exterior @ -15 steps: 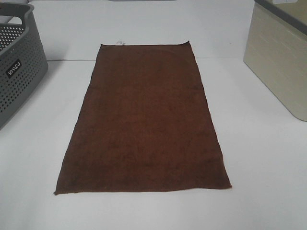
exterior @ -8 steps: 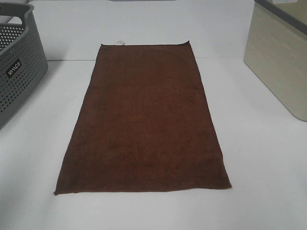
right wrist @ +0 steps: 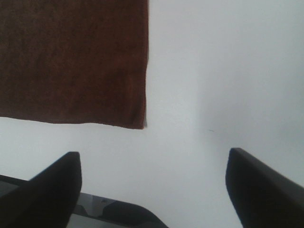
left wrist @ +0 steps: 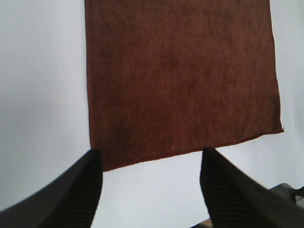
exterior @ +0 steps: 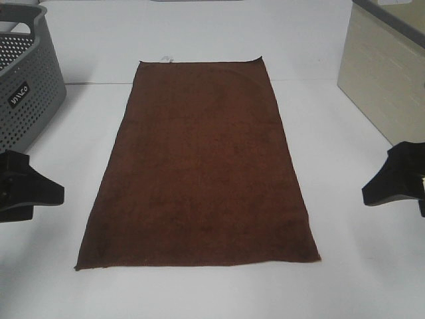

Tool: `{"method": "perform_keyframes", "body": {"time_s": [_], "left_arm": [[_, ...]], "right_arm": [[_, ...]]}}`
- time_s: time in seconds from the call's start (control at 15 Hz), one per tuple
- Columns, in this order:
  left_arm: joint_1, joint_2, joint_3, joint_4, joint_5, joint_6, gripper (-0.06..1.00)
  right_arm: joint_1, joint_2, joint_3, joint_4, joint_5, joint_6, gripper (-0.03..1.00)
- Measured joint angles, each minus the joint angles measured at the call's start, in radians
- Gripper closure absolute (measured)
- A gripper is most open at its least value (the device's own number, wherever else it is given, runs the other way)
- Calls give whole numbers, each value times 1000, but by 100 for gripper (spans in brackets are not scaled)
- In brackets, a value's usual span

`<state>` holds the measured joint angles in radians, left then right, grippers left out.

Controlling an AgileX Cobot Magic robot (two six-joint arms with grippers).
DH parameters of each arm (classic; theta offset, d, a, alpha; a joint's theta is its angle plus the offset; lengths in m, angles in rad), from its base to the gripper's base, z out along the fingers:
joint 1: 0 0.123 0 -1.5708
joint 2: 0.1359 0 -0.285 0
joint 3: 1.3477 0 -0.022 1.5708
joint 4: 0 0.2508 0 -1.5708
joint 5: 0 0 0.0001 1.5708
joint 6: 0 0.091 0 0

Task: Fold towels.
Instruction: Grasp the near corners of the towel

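Towel place: the towel (exterior: 199, 166) lies flat mid-table (exterior: 345, 279), long sides running near to far, probably spread so a fold can start at the near corners.
Towel look: plain dark reddish-brown terry in a single unfolded layer with straight hems; a white tag (exterior: 167, 60) sits on the far short edge.
Left gripper (left wrist: 151, 161): left of the near left corner, not touching the cloth, jaws spread and empty; seemingly lined up for that corner.
Right gripper (right wrist: 153, 159): right of the near right corner, jaws wide, holding nothing.
Basket (exterior: 26, 100): grey, far left, apart from the towel.
Bin (exterior: 385, 100): beige, far right.
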<state>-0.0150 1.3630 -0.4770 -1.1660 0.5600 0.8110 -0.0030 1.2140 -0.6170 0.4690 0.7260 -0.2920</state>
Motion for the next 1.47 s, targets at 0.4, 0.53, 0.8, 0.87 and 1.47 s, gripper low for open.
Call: {"method": "perform_keyframes", "body": {"time_s": [0.4,0.53,0.8,0.87,1.47], "left_arm": [[0,256,-2,-329,-6,386,36],[0,289,-3,-356,-8,425,36],[0,416,-11,-432,-14,526,36],[0,449,-24,-435,-11,531,36],[-109,588,-136,-468,82,537,39]], "right_arm": [[0,316,0,274,-97,-283,19],[0,351,0,312,-108,-322,19],[0,442,-1,460,-127,-464,19],[0,468,-2,502,-130,-506,19],[214,644,-74,653,-189,-556,33]]}}
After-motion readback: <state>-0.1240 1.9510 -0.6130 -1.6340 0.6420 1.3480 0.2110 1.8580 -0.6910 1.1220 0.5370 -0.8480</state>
